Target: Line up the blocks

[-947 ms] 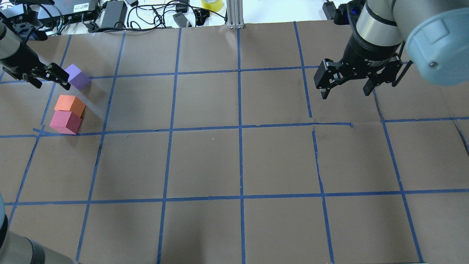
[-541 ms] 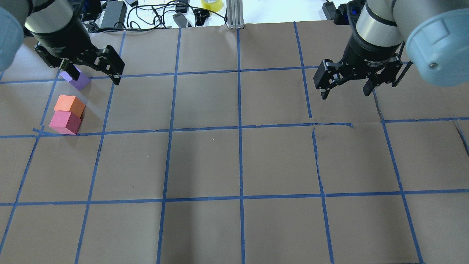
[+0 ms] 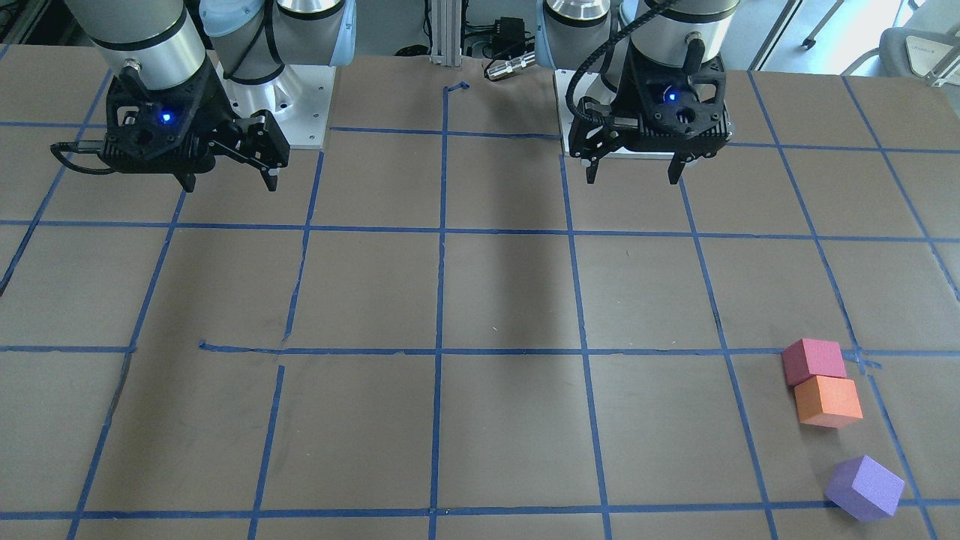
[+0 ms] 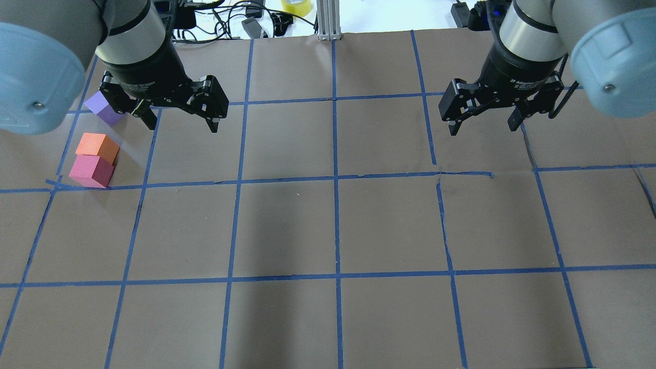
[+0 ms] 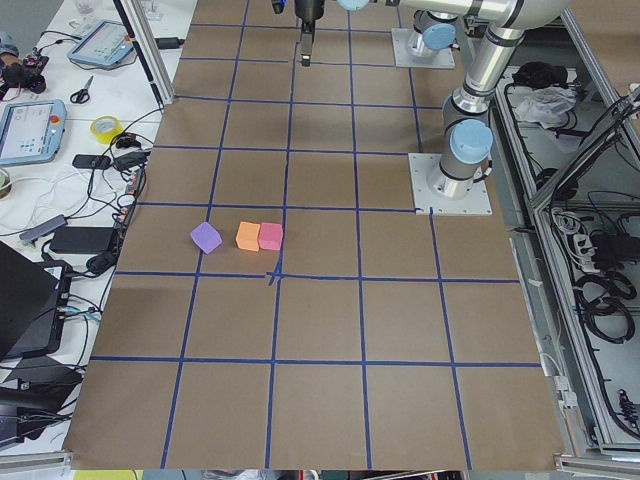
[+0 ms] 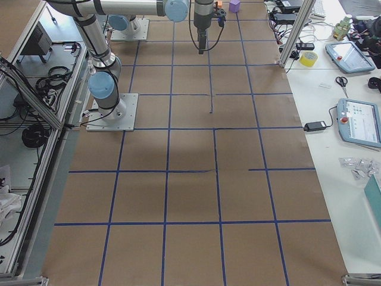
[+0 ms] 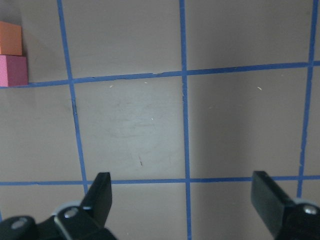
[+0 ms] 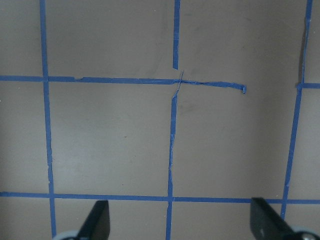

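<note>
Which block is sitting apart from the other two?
The purple block: it stands alone, turned at an angle, a gap from the orange block, which touches the pinkish red block.

Table (image 3: pixel 510 300) — orange cube (image 3: pixel 828 401), red cube (image 3: pixel 813 361), purple cube (image 3: pixel 864 487)

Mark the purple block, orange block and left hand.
purple block (image 3: pixel 866 480): front-facing view, top face.
orange block (image 4: pixel 93 144): overhead view, top face.
left hand (image 4: pixel 183 127): overhead view, midway between its fingertips.
</note>
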Tool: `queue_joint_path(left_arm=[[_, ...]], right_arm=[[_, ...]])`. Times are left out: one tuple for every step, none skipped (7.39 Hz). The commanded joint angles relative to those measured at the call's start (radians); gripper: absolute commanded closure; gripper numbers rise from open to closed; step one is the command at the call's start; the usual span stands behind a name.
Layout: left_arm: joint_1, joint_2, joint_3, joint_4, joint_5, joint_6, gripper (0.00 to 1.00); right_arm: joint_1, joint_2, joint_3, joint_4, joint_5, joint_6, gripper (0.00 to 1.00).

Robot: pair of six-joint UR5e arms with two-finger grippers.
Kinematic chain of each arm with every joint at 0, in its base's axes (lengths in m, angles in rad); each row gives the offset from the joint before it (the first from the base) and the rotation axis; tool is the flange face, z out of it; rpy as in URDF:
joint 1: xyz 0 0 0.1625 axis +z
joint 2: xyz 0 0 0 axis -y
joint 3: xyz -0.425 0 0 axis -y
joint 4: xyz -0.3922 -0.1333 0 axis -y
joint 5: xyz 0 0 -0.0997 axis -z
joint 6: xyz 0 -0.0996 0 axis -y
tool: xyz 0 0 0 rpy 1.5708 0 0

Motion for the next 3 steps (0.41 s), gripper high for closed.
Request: queue_joint_path(left_arm=[[0.013,0.010,0.007,0.001,0.000,0.002,0.00],[0.008,0.011,-0.003,0.007,-0.012,0.002,0.00],[0.013,0.020,0.001,0.004,0.003,0.004,0.00]], right_arm=[[0.000,0.000,0.000,0.000,-0.005,0.000,0.00],[0.000,0.000,0.002,0.000,-0.004,-0.001,0.00],[0.000,0.000,0.002,0.000,-0.005,-0.001,0.00]])
